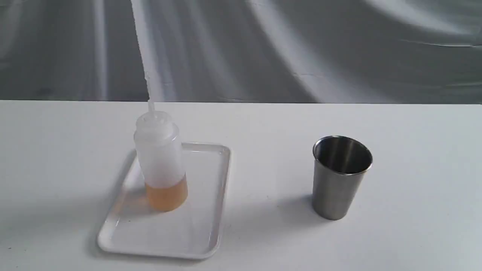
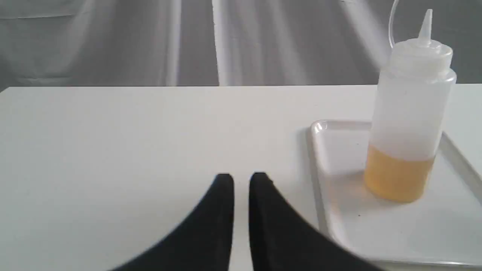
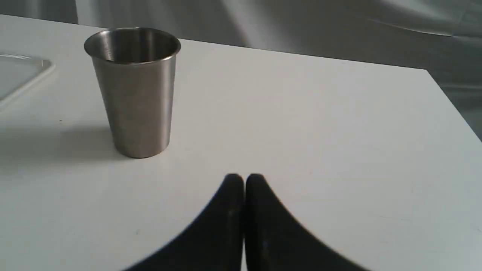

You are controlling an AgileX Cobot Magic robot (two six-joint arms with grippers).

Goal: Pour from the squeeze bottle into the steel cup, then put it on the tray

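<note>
Squeeze bottle (image 1: 161, 162) is seen upright on the tray (image 1: 205, 226), on the tray's left half in the ext view, nozzle up. Approx the bottom third is filled w/ amber liquid. Tray is laid flat on the white table (image 1: 414, 158), left of centre. Steel cup (image 1: 340, 180) is stood upright on the table to the right, well apart from tray & bottle, mouth up; contents can't be told.

Left gripper (image 2: 241, 180) is held well up over bare table just beside the tray's edge. Its fingers are brought nearly together w/ only a thin slit betw them, and nothing is clamped. Right gripper (image 3: 244, 180) is held over bare table near the cup but not touching it, fingers pressed together, nothing gripped. Grey creased cloth (image 1: 263, 49) is hung behind the table
</note>
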